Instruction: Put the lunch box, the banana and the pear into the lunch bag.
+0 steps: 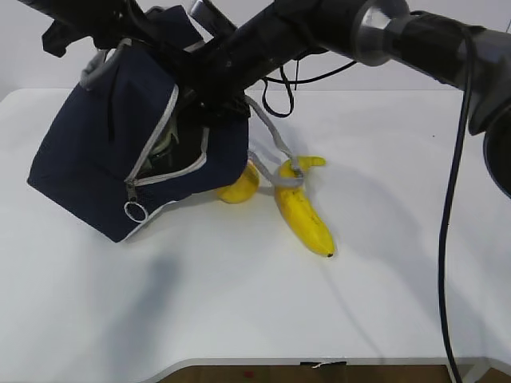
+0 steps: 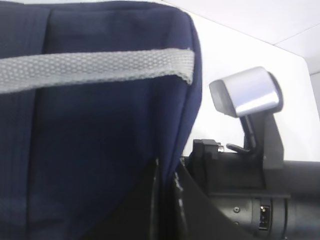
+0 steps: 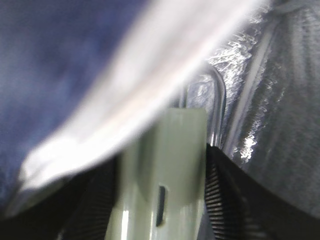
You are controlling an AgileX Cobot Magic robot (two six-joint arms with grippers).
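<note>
The navy lunch bag is tilted up on the table with its zipped mouth open toward me. My left gripper is shut on the bag's top edge fabric, below a grey handle strap. My right gripper reaches into the bag mouth and is shut on the lunch box, whose sage-green lid sits between the ribbed fingers. The bag's silver lining surrounds it. The banana and the pear lie on the table just right of the bag.
A grey loop handle hangs from the bag over the banana's stem end. The right arm crosses from the upper right, trailing a black cable. The white table runs to its front edge below.
</note>
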